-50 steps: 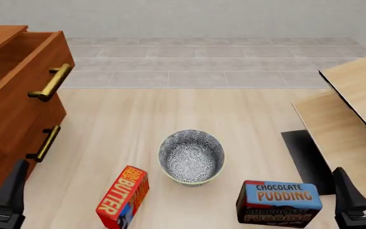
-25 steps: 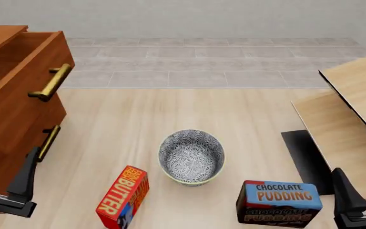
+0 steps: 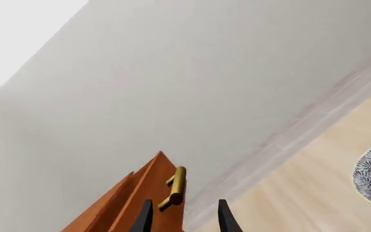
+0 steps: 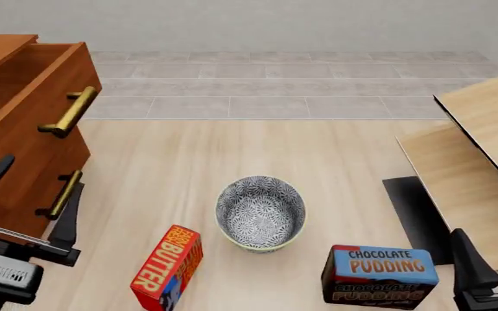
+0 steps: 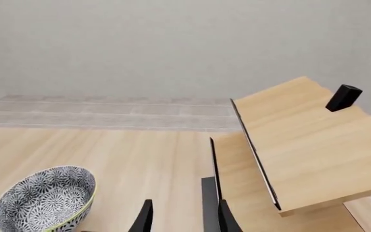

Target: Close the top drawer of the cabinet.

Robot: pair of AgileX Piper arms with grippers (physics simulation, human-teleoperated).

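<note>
Standing open: top drawer [image 4: 33,107], uppermost in the cabinet [image 4: 11,175] at the left edge of the front view; its front juts forward of the fronts below.
Top drawer handle: brass bar handle [image 4: 70,112] on the drawer front, fully visible in the front view; also seen in the left wrist view [image 3: 174,193].
Cabinet visibility: cut off at the left frame edge; only one lower handle [image 4: 61,194] shows.
Left gripper [image 4: 28,204]: raised in front of the cabinet's lower front, fingers spread wide, holding nothing. Contact with the wood cannot be told. In the wrist view only the fingertips [image 3: 144,220] show, with the drawer corner between and beyond them.
Right gripper [image 4: 491,269]: at the lower right corner, mostly cut off by the frame; fingers parted with nothing between them in the wrist view [image 5: 182,217].
Bowl [image 4: 260,212]: patterned, upright, centre of the table [image 4: 231,149].
Butter box [image 4: 168,268]: near left of the bowl, tilted.
Chocolate pudding box [image 4: 380,275]: near right of the bowl, lower edge just inside the frame.
Pale wood furniture [image 4: 474,162]: right side, partly out of frame.
</note>
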